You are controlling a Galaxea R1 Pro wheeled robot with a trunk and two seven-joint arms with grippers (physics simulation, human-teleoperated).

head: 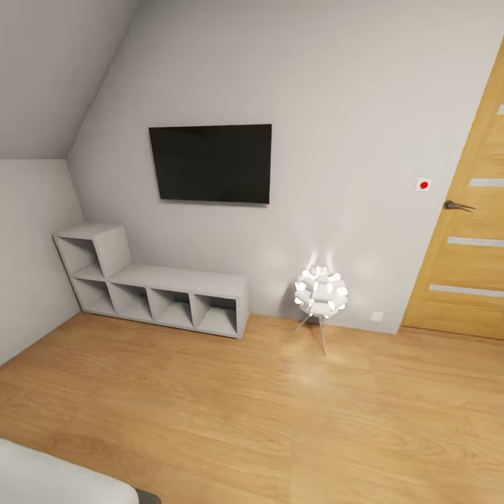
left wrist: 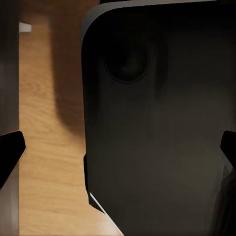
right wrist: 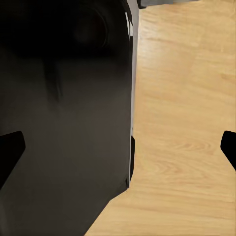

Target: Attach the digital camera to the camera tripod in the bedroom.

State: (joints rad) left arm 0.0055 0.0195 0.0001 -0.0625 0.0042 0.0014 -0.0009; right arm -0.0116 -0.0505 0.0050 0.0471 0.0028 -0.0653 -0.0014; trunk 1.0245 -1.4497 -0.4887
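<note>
Wood floor [head: 280,420] with grey shelf unit [head: 161,290], lit lamp [head: 320,294].

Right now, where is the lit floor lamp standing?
In the head view, the floor lamp stands on the wood floor by the wall, between the grey shelf unit and the wooden door.

Television [head: 210,163] on the far wall, shelf unit [head: 150,290] on the floor [head: 280,420] below it against the wall, floor lamp [head: 320,292] right of the shelf, door [head: 470,231] at far right, bed corner [head: 56,479] nearest at lower left

bedroom [head: 280,406] in view — light wood floor, white walls, sloped ceiling at the left; white mattress corner at the bottom edge.
</note>
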